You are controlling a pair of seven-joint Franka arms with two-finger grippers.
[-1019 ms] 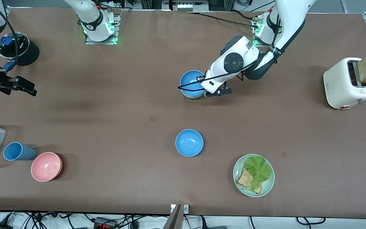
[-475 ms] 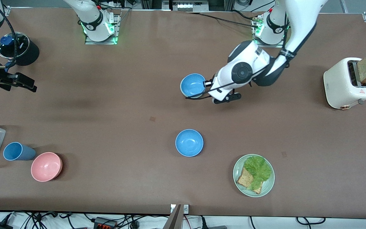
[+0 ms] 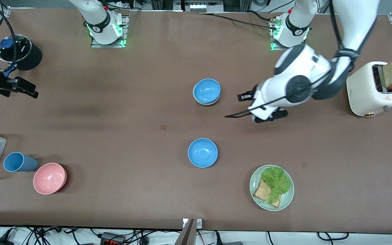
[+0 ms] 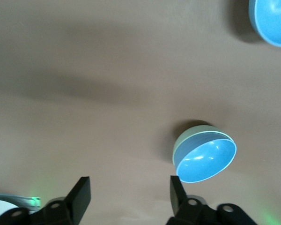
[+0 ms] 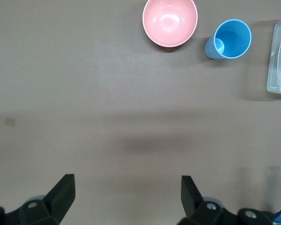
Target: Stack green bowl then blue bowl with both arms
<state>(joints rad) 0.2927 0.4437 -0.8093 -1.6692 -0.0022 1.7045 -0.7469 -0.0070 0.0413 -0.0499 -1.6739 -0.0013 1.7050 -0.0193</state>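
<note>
Mid-frame: sky-blue round bowl (image 3: 207,90) nested in sage-green bowl (image 4: 187,140); left gripper (image 4: 127,197) released, beside stack (right gripper (image 5: 126,194) spread, waiting frame-left).

I see bright, even light from above on the brown table (image 3: 114,136), and the front view looks sharp all the way to its edges. Soft, wide shadows lie on the tabletop, one dark smudge under the right gripper (image 5: 126,199) and a long grey band near the left gripper (image 4: 129,199). The blue bowl (image 4: 207,161) in the green bowl (image 4: 187,140) has small white shiny spots inside, and the black fingers (image 4: 82,194) look a bit fuzzy.
</note>
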